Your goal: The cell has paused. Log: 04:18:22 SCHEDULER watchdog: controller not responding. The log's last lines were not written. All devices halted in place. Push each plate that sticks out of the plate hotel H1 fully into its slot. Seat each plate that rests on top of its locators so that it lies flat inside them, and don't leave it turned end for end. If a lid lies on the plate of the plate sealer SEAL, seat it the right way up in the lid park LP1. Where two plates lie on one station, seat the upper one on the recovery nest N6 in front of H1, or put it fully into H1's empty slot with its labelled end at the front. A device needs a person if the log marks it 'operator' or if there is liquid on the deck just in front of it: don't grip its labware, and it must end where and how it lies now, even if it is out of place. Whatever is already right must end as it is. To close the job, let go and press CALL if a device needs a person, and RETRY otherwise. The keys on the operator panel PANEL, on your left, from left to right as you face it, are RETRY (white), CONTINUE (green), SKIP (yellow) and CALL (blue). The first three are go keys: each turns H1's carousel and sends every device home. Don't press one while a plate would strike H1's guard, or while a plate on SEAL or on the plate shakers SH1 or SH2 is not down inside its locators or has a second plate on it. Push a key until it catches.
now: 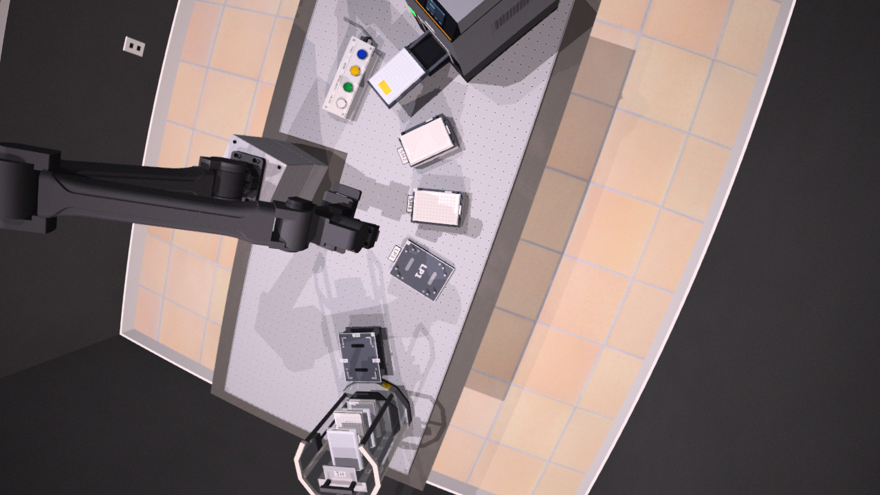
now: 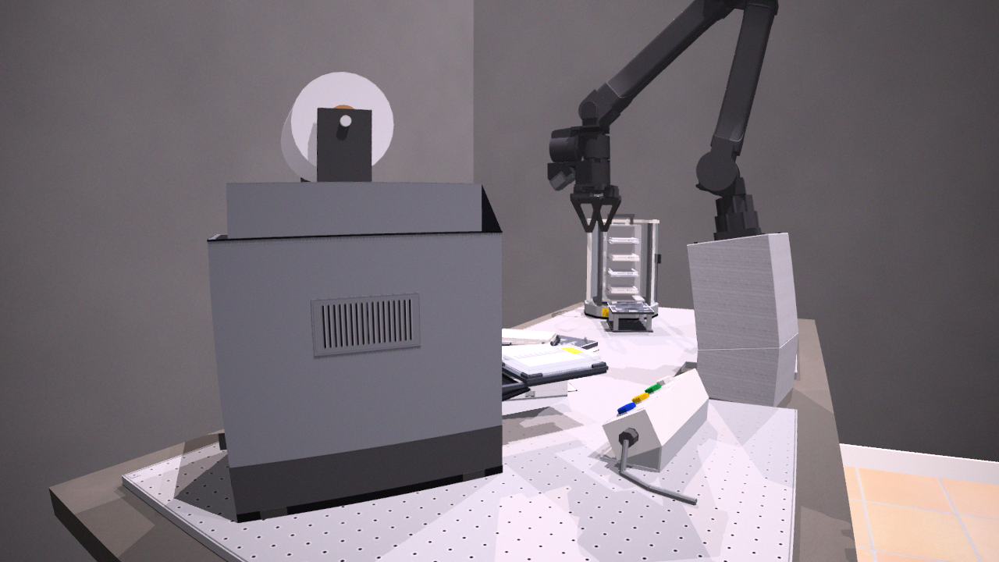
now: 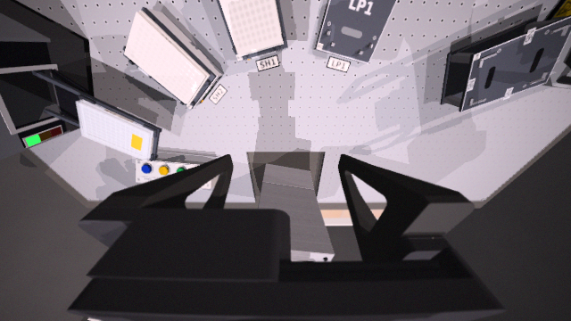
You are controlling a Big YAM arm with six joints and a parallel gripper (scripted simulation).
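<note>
My gripper (image 1: 369,235) (image 2: 595,222) (image 3: 285,160) is open and empty, high above the deck in front of SH1 and LP1. A white plate (image 1: 436,206) (image 3: 252,24) lies on shaker SH1. The white plate (image 1: 427,140) (image 3: 167,62) on shaker SH2 looks raised and skewed over its dark base. A white plate with a yellow mark (image 1: 397,76) (image 2: 552,360) (image 3: 113,129) lies on the drawer of sealer SEAL (image 1: 486,24) (image 2: 356,335). Lid park LP1 (image 1: 422,269) (image 3: 352,27) and nest N6 (image 1: 363,355) (image 3: 508,67) are bare. Hotel H1 (image 1: 353,430) (image 2: 623,268) holds several plates; I cannot tell if one sticks out.
The operator panel PANEL (image 1: 348,76) (image 2: 656,415) (image 3: 162,170) with white, green, yellow and blue keys stands left of SEAL. The arm's grey pedestal (image 1: 289,163) (image 2: 744,314) stands at the deck's near edge. No liquid shows on the perforated deck (image 1: 295,295).
</note>
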